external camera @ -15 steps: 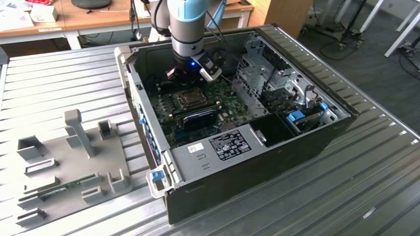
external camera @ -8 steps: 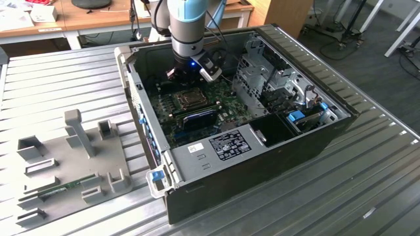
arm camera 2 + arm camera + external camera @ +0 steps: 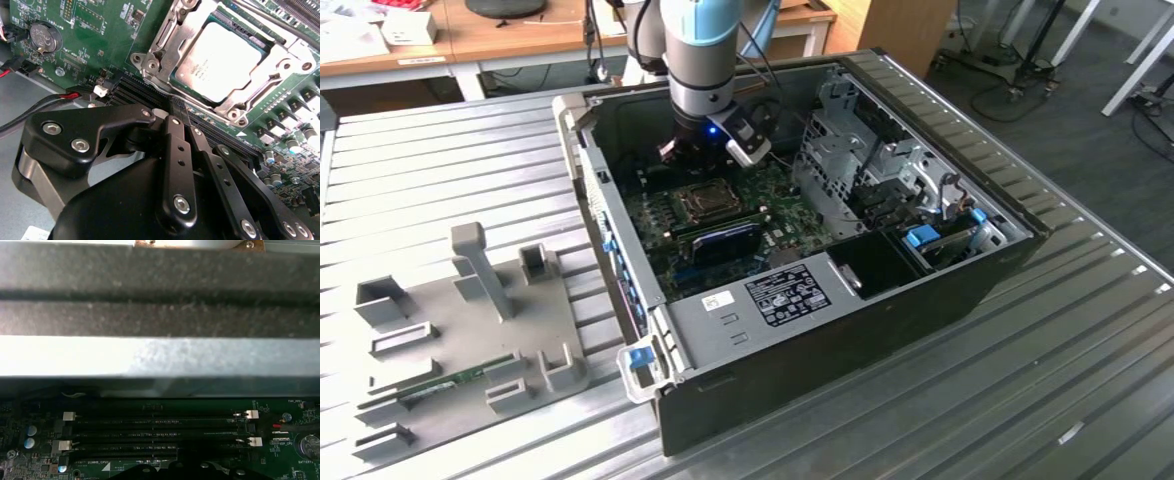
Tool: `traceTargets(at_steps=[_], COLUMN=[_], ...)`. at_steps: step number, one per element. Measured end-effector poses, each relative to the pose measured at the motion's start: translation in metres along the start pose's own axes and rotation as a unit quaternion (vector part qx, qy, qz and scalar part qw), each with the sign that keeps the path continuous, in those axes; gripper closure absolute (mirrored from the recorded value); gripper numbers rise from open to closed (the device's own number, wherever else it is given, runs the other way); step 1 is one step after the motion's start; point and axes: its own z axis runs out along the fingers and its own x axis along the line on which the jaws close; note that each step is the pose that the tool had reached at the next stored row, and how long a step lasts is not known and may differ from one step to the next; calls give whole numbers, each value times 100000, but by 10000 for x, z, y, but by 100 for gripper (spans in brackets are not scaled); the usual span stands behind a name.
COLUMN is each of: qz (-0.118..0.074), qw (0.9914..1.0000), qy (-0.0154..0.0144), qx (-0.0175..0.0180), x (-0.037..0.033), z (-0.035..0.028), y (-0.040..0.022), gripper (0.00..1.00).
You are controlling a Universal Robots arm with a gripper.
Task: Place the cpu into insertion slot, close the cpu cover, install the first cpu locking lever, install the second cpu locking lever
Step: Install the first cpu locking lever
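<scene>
- Exterior view: a grey-and-blue robot arm (image 3: 707, 50) reaches straight down into an open computer case (image 3: 881, 330) lying on its side on a ribbed metal counter (image 3: 1067, 390). The arm's wrist hangs just above the green motherboard (image 3: 720, 250), beside the square socket (image 3: 708, 201). A metal drive cage (image 3: 854, 150) stands near on the exterior view's right and the case's side wall (image 3: 596, 190) on the left. Sideways room looks tight, while the way upward is open.
- Second wrist view: the tool (image 3: 181, 111) is closed, its two black fingers (image 3: 176, 150) pressed together with nothing between them. The tips sit over the dark memory slots (image 3: 132, 92), just beside the socket's near edge; whether they touch it I cannot tell. The cpu (image 3: 220, 57) lies flat in the socket. The cpu cover (image 3: 162, 50) is folded down around it, and the chip's grey top shows through the window. Placing and covering look done, so the work appears to be at the locking levers; I cannot tell whether either is latched. That step likely calls for a small, steady push along the frame edge, clear of the slots.
- First wrist view: a pale metal ledge (image 3: 160, 355) of the case runs across close by. Beyond it lie the memory slots with their white latches (image 3: 252, 414), leaving little clearance on that side.
</scene>
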Motion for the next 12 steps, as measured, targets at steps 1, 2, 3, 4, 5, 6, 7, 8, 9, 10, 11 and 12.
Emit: traceTargets(at_steps=[1,2,3,4,5,6,7,8,9,10,11,12], qz=[-3,-3,-2,-2,-4,-6,-7,-9,-8,-14,-18,-21], qw=[100000,100000,100000,100000,100000,100000,100000,100000,100000,100000,100000,100000], qy=[-6,-9,-13,-19,-24,-30,-33,-31,-31,-37,-55,-82], qx=[9,18,25,22,15,3,1,-1,1,-1,-1,-5], x=[0,0,0,0,0,0,0,0,0,0,0,1], z=[1,2,3,3,4,5,5,5,5,6,7,8], y=[-1,-3,-3,-3,-3,-3,-3,-3,-3,-3,-4,-4], gripper=[89,89,89,89,89,89,89,89,89,89,89,89])
